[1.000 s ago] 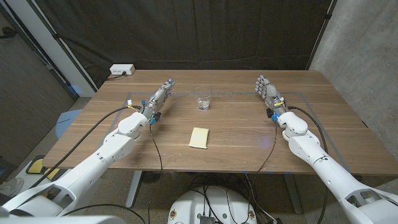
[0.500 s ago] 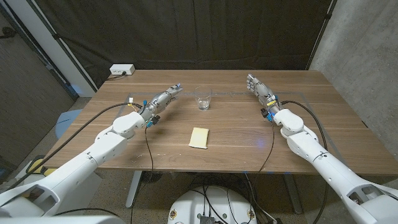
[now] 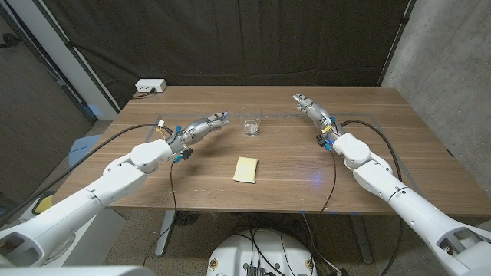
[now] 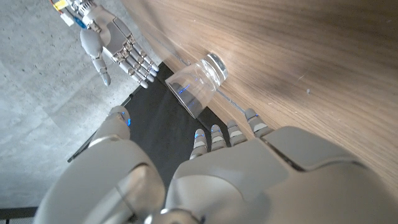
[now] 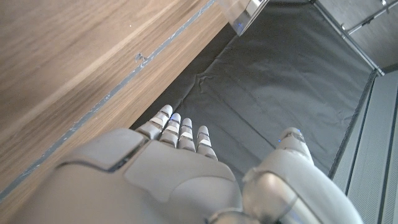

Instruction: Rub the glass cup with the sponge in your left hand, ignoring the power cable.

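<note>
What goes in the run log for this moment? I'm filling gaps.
left robot hand: open, beside glass cup | right robot hand: open | sponge: on table, untouched

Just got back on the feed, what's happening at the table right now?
Nothing is held yet. The yellow sponge lies untouched on the wooden table, nearer the robot than the glass cup, which stands upright. The left hand is stretched out, fingers pointing at the cup from its left side with a gap between them. The right hand hangs open on the cup's other side, farther off. A white power strip sits on the far left corner.
</note>
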`<state>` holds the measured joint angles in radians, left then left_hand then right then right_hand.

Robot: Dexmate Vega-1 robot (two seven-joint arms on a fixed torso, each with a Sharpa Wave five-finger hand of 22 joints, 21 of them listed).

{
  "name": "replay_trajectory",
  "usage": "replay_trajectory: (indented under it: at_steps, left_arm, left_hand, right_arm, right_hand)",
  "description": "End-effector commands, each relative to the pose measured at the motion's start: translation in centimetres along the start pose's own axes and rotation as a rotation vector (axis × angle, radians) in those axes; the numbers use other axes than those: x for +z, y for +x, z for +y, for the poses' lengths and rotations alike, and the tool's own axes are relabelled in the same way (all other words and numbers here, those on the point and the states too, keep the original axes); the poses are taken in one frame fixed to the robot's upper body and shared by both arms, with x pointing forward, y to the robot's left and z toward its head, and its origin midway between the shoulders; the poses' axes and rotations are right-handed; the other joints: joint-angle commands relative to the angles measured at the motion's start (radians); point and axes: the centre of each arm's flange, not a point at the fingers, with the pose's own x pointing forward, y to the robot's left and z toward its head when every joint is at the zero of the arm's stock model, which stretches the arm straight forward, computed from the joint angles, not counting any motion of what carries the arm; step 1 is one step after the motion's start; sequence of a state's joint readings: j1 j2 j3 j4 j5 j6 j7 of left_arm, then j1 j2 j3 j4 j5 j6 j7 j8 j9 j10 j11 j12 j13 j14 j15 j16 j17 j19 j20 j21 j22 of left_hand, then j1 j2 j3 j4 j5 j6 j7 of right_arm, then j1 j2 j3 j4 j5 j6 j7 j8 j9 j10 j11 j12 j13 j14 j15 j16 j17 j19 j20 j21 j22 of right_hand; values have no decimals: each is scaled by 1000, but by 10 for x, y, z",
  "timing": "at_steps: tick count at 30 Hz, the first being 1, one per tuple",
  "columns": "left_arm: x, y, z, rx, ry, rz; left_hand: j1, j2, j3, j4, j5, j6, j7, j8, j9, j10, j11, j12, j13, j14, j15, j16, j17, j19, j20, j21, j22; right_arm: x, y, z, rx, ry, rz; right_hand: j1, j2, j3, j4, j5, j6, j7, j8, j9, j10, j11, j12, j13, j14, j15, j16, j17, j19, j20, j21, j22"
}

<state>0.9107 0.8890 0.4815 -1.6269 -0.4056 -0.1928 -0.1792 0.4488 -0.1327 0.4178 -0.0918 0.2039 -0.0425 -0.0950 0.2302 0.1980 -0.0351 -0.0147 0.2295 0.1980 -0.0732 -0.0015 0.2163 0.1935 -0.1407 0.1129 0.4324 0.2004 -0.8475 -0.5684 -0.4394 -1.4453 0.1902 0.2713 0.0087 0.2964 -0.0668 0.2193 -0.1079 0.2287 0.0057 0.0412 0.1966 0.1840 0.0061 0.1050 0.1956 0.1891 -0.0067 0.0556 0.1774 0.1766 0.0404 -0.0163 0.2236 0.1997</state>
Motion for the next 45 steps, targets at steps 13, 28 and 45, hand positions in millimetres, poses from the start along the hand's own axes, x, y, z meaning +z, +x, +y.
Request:
replay_trajectory:
  at_steps: [13,28,45]
  left_arm:
    - [35,-26,-15,-157,372,37]
    - [65,-38,-29,-258,568,44]
    - [81,-52,-42,-316,756,99]
  left_hand:
    - [41,-10,-9,-24,18,17,-41,2,4,-11,-4,-2,3,-42,5,-18,0,-11,3,-5,1]
    - [76,-12,-11,-40,29,32,-38,4,4,-7,-7,-2,3,-44,16,-19,-1,-14,12,-10,0]
    - [100,-21,-21,-50,40,52,-50,7,4,-12,-3,-5,3,-65,19,-24,0,-23,11,-18,0]
  right_arm:
    - [20,-20,39,78,-280,13]
    - [23,-19,64,106,-430,25]
    - [27,-8,89,165,-507,5]
  right_hand:
    - [33,-23,-3,-23,21,-31,12,-6,5,-23,-6,1,2,-12,-7,3,3,4,-18,2,0]
    - [90,-28,-1,-45,39,-66,26,-9,7,-55,-18,-4,3,-20,-16,3,3,7,-27,-1,-3]
    - [146,-41,-6,-56,60,-100,37,-7,10,-103,-20,-8,5,-53,-15,-2,4,-32,-22,-16,-3]
